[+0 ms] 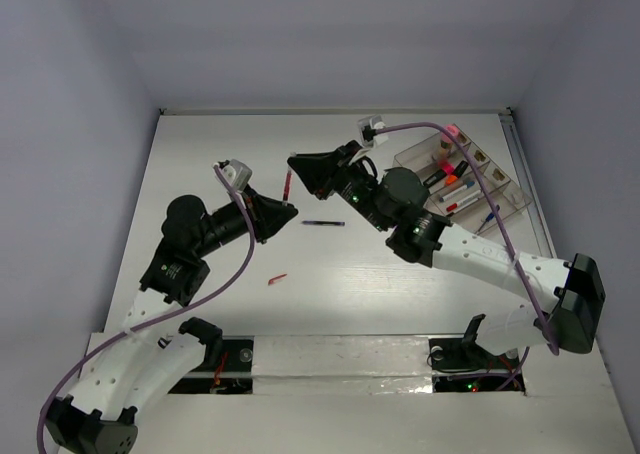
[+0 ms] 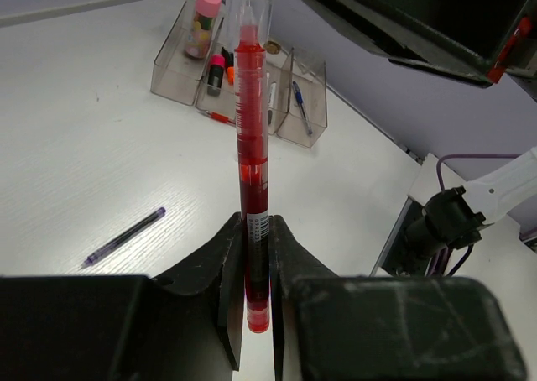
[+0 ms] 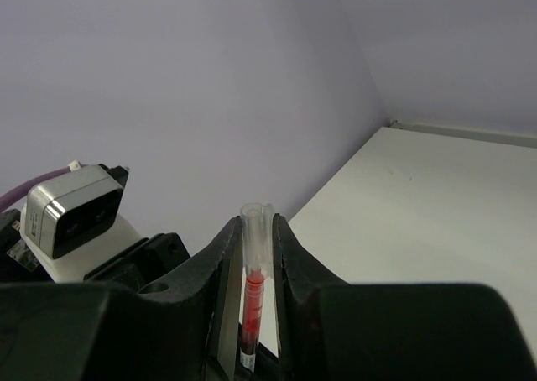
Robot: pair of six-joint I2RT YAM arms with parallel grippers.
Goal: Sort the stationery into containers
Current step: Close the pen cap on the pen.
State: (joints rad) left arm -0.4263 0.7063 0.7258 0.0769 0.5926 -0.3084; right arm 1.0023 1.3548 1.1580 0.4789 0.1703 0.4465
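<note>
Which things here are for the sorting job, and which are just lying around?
For the job: red pen, gripped by left gripper and right gripper; dark blue pen; small red piece; clear organiser tray, with pink-capped bottle inside.
Just lying about: purple cable; white table.

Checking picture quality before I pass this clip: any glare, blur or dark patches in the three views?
Top external: even soft light, table sharp, walls dim. Left wrist: red pen crisp in the left gripper, table washed out bright at left, tray slightly soft. Right wrist: right gripper dark and blurred up close, pen's clear end readable.
</note>
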